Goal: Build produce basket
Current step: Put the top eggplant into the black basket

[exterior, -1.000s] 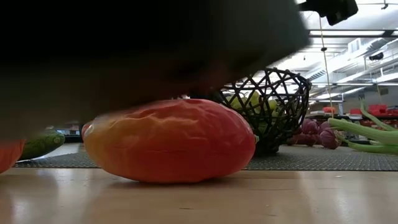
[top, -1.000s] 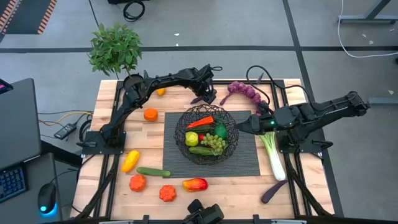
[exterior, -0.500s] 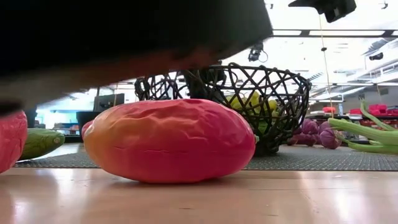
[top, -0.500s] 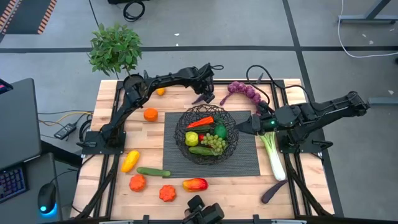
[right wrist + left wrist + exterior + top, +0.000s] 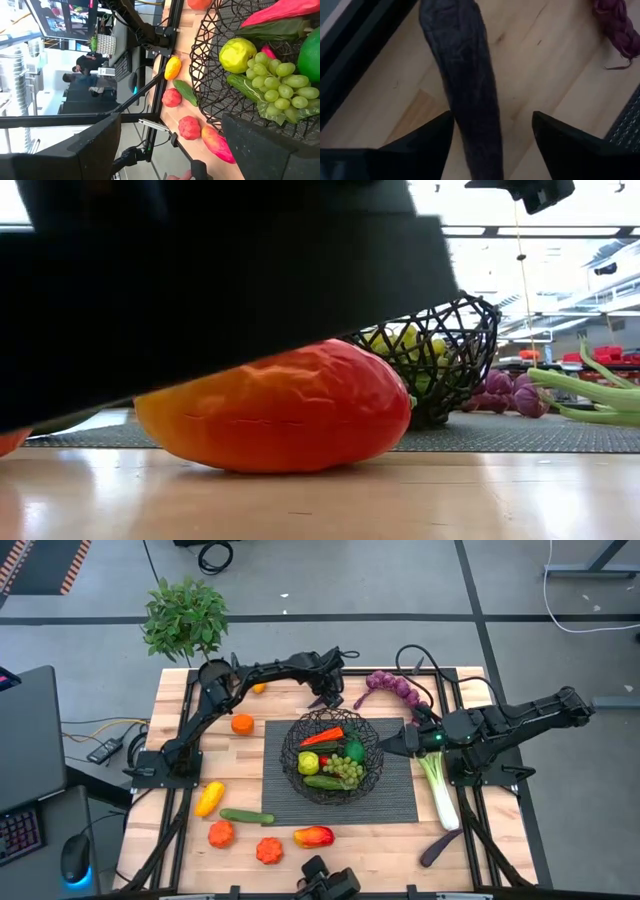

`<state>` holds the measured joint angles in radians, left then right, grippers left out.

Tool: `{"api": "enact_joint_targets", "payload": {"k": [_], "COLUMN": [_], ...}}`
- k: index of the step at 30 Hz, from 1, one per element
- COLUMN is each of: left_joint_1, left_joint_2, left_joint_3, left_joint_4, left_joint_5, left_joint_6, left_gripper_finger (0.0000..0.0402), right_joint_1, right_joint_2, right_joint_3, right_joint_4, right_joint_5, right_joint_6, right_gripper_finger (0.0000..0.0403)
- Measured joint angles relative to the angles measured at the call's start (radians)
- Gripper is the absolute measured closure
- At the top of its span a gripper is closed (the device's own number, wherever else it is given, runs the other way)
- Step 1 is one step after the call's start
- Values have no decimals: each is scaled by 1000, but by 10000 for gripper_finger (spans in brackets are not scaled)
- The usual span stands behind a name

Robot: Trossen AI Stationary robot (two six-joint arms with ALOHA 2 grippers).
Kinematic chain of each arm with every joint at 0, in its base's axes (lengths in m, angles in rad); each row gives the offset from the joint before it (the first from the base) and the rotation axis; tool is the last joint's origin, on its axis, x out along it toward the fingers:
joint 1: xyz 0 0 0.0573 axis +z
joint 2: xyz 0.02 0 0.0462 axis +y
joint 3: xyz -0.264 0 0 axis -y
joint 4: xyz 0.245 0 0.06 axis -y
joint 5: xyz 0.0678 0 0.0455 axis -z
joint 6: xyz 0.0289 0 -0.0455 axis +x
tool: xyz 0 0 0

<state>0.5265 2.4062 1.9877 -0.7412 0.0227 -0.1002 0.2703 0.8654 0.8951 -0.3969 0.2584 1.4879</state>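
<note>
The black wire basket (image 5: 372, 762) stands on a dark mat and holds green grapes (image 5: 272, 85), a lemon (image 5: 239, 54), a cucumber and a red-orange piece. A dark purple aubergine (image 5: 465, 75) lies on the wood behind the basket, and also shows in the high view (image 5: 318, 700). My left gripper (image 5: 326, 690) is open above it, one finger on each side (image 5: 492, 117). Whether the fingers touch it, I cannot tell. My right gripper (image 5: 392, 743) is open and empty at the basket's right rim (image 5: 170, 122).
Purple onions (image 5: 392, 686) lie at the far right and a leek (image 5: 438, 785) and a second aubergine (image 5: 438, 848) on the right. An orange (image 5: 242, 724), yellow pepper (image 5: 208, 798), cucumber (image 5: 247, 816), tomatoes (image 5: 221, 833) and a red-yellow fruit (image 5: 280, 405) lie left and near. A potted plant (image 5: 185, 618) stands far left.
A dark blurred shape close in front of the low camera has shifted and now hides the basket's left part. Both grippers have stayed about where they were.
</note>
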Motion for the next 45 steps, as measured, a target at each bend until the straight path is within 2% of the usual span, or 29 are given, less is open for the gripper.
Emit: {"api": "enact_joint_targets", "payload": {"k": [6, 8, 15, 21, 29, 34, 39, 45], "left_joint_1": [-20, -32, -28, 1, -3, -31, -88, -200], "left_joint_2": [0, 0, -25, -84, -201, -309, -410, -492], "left_joint_3": [2, 2, 2, 3, 3, 3, 4, 4], "left_joint_4": [-2, -6, -14, -9, -69, -142, -270, -406], "left_joint_5": [0, -24, -46, -45, -40, 58, 155, 167], "left_joint_6": [-19, 21, 11, 73, 194, 190, 139, 137], "left_gripper_finger": [222, 245, 270, 307, 308, 310, 307, 305], "right_joint_1": [0, 0, 0, 0, 0, 0, 0, -7], "right_joint_2": [0, 0, 0, 0, 0, 0, 0, 0], "right_joint_3": [0, 0, 0, 0, 0, 0, 0, 0], "right_joint_4": [0, 0, 0, 0, 0, 3, 7, 8], "right_joint_5": [0, 0, 4, 6, 13, 45, 81, 92], "right_joint_6": [-2, -2, -19, -51, -101, -139, -174, -233], "right_gripper_finger": [55, 55, 55, 55, 55, 55, 55, 55]}}
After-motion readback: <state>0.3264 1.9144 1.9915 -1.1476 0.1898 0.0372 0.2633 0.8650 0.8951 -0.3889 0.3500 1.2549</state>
